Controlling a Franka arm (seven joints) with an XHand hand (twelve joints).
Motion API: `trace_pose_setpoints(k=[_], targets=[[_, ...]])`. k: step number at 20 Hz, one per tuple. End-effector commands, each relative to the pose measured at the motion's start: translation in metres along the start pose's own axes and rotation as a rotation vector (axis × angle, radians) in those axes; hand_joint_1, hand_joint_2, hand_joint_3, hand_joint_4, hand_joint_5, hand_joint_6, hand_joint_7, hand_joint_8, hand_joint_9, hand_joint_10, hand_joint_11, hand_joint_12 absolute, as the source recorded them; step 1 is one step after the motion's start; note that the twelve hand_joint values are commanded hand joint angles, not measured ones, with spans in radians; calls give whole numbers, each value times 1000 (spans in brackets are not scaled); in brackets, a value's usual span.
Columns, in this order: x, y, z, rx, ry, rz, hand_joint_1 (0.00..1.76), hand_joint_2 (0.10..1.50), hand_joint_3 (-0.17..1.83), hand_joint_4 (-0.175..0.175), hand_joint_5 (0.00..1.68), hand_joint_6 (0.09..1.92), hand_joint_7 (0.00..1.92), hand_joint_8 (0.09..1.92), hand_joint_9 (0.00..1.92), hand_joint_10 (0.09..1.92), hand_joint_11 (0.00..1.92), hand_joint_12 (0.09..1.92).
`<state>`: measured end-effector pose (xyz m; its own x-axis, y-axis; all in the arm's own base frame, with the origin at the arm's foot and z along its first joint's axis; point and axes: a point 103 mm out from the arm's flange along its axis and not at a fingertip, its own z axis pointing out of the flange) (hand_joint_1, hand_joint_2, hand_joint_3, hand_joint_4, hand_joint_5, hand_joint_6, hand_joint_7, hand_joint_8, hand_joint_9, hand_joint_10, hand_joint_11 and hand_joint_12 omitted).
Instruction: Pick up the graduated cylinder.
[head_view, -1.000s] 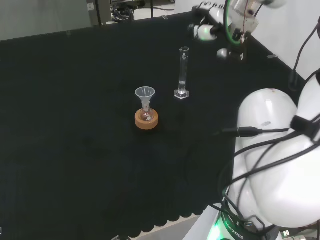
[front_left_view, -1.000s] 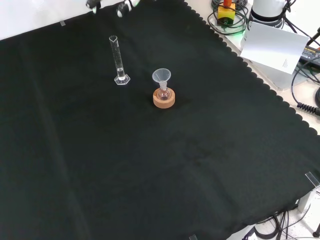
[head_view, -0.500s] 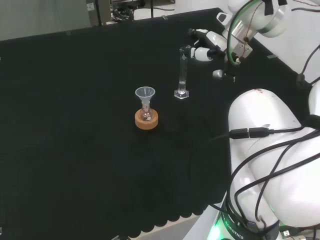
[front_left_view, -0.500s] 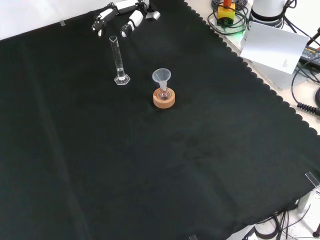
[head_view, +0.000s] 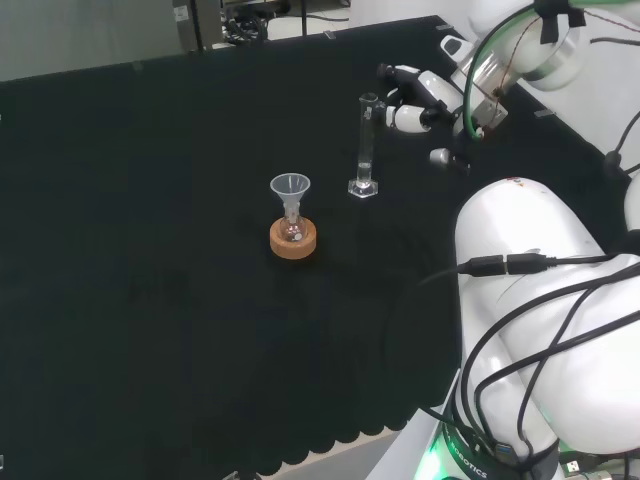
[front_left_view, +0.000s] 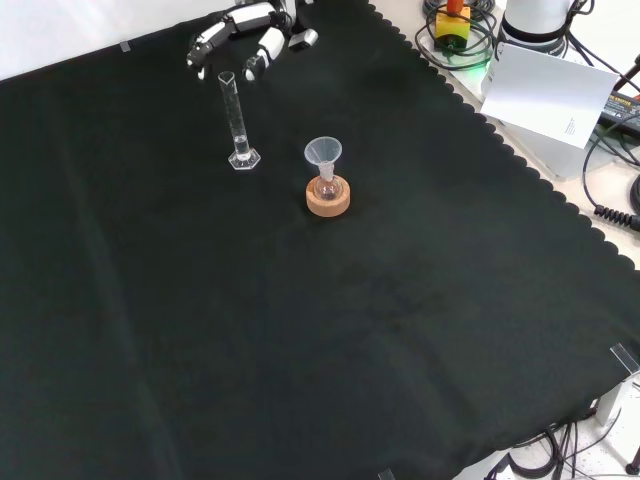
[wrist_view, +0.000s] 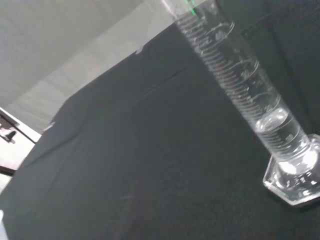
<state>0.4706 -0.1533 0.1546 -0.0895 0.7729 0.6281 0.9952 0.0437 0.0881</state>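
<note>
Two items on the black-cloth tabletop (front_left_view: 400, 330): graduated cylinder (front_left_view: 237, 122) upright at front view's upper left, funnelled flask on cork ring (front_left_view: 327, 196) beside. Hand (head_view: 425, 92) near cylinder's top, fingers (front_left_view: 212, 38) open, apart. Wrist view shows its graduations and hexagonal base.

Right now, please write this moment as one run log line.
phase: approach | hand: open, beside cylinder top | graduated cylinder: upright on cloth, not grasped

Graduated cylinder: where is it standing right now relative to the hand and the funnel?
In the head view the graduated cylinder stands upright, right of the funnel on its cork ring, with the hand just right of its top.
</note>
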Motion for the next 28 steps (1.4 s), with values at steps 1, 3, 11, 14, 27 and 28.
trace_pose_setpoints(k=[1, 3, 11, 14, 27, 28], targets=[[-10, -4, 22, 11, 70, -45, 816, 1058, -175, -43, 425, 87, 295, 644, 542, 607, 304, 1319], [-12, -4, 26, 15, 81, -47, 824, 1053, -175, -44, 431, 87, 294, 640, 542, 602, 309, 1317], [-13, -2, 45, 34, 119, -63, 906, 1035, -175, -47, 413, 87, 260, 627, 523, 591, 327, 1309], [-14, -3, 51, 19, 131, -57, 928, 1031, -175, -52, 458, 87, 323, 644, 561, 594, 357, 1296], [-19, 3, 71, -29, 256, -54, 994, 1027, -175, -45, 583, 98, 431, 629, 686, 525, 528, 1199], [-19, 4, 71, -36, 271, -54, 996, 1027, -175, -45, 585, 99, 430, 628, 687, 524, 531, 1198]])
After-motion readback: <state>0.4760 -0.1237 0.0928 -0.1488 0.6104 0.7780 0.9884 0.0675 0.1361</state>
